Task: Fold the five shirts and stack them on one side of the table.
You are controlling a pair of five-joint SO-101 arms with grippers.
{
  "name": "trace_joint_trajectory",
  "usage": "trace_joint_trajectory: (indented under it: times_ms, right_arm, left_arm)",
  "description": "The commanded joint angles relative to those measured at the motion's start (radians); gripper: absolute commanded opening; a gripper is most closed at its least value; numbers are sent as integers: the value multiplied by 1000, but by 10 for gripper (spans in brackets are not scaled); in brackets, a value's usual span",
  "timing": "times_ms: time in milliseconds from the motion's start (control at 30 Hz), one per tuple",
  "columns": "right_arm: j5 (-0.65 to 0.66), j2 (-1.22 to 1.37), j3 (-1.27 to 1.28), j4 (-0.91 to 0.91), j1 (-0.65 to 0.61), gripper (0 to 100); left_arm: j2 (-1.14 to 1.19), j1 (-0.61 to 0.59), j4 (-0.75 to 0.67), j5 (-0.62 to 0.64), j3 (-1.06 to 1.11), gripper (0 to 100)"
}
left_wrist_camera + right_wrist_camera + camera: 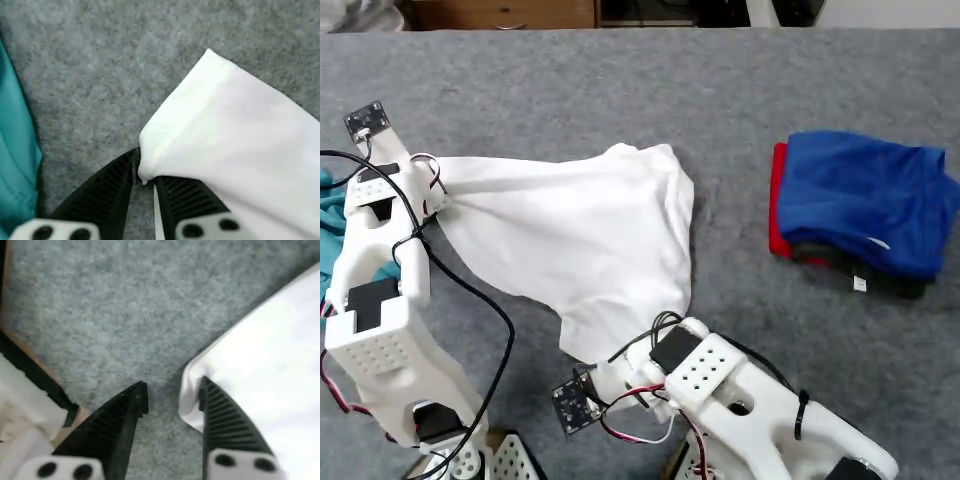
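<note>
The white shirt (580, 230) lies loosely spread mid-tabletop (620, 90), one corner pinched tight in the left hand (145, 172). The right hand (172, 392) stands parted at the shirt's near edge. Folded blue and red shirts (860, 205) sit stacked well apart.

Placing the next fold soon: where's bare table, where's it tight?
Free: the far strip of table beyond the white shirt; the gap between that shirt and the folded stack; the near right corner in front of the stack. Crowded: left edge, with the teal shirt and left arm; near middle, around the right arm.
</note>
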Motion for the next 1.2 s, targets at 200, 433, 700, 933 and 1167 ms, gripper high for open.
trace_joint_trajectory:
  times_ms: [200, 433, 700, 933, 1167]
  right_arm:
    - [0, 13, 8, -80, 31, 2]
    - [-161, 8, 15, -222, 84, 2]
    - [-434, 7, 16, -442, 282, 2]
    - [-594, -28, -19, -546, 490, 2]
    - [-637, -297, -205, -341, 516, 2]
  left_arm:
    - [-12, -12, 3, 5, -46, 22]
    - [-12, -14, 5, 5, -46, 22]
    - [-25, -25, 69, 12, -71, 22]
    - [-76, 15, 316, 9, -322, 99]
    - [-70, 41, 577, 5, -615, 199]
